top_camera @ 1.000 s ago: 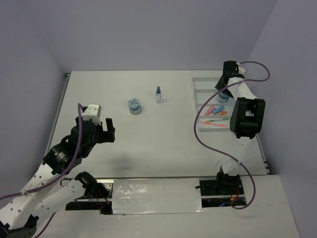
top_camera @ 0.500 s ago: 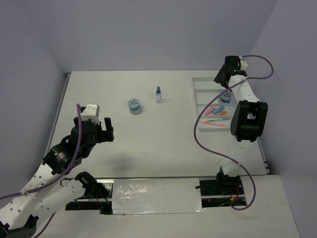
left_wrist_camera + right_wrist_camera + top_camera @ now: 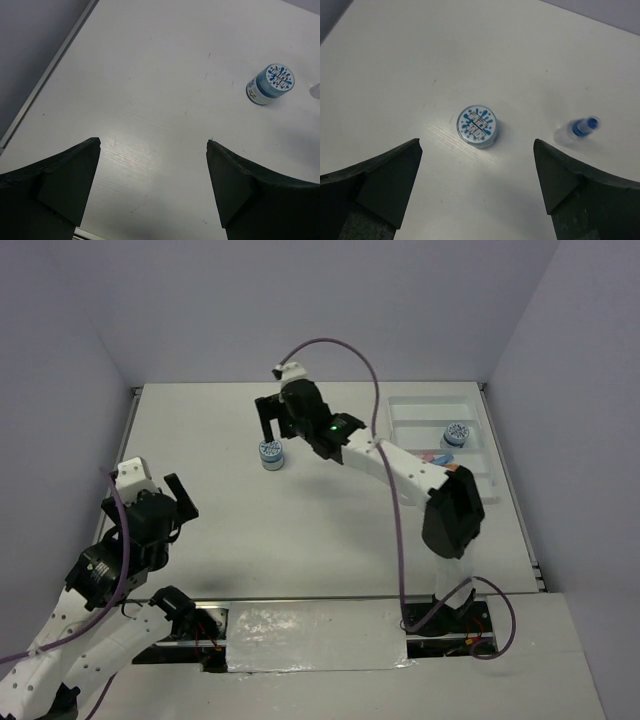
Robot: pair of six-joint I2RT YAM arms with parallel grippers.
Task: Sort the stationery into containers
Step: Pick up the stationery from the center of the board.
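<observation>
Surface: white flat table (image 3: 300, 530), matte, w/ a few small dark specks and faint scuffs. Raised rim along L edge.

Items directly on it:
1. Round blue-grey jar (image 3: 270, 453) w/ patterned lid, upright, far half, L of ctr.
2. Clear plastic bottle w/ blue cap (image 3: 575, 131), near the jar on its R, not touching.
3. White rectangular plastic tray (image 3: 412, 416), divided lengthwise, far R corner, well apart from both.
</observation>
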